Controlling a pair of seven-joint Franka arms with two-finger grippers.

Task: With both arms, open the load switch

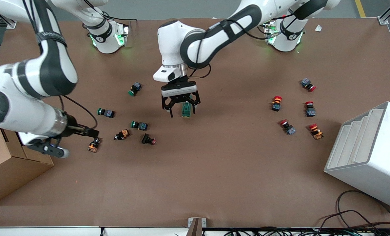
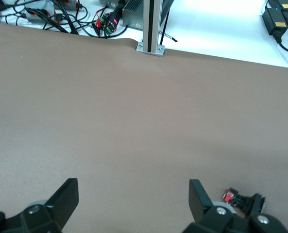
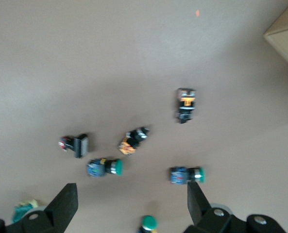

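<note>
Dark-green and oblong, the load switch [image 1: 186, 109] is sitting near the middle of the brown table [image 1: 195, 183], with wide bare tabletop lying between it and the edge nearest the front camera; no writing on it is readable. The left gripper [image 1: 181, 109] is hanging right over it with fingers spread and the block well below them, not touching. Toward the right arm's end, the right gripper [image 1: 55, 146] is hovering released over green push-buttons [image 3: 187, 174].
</note>
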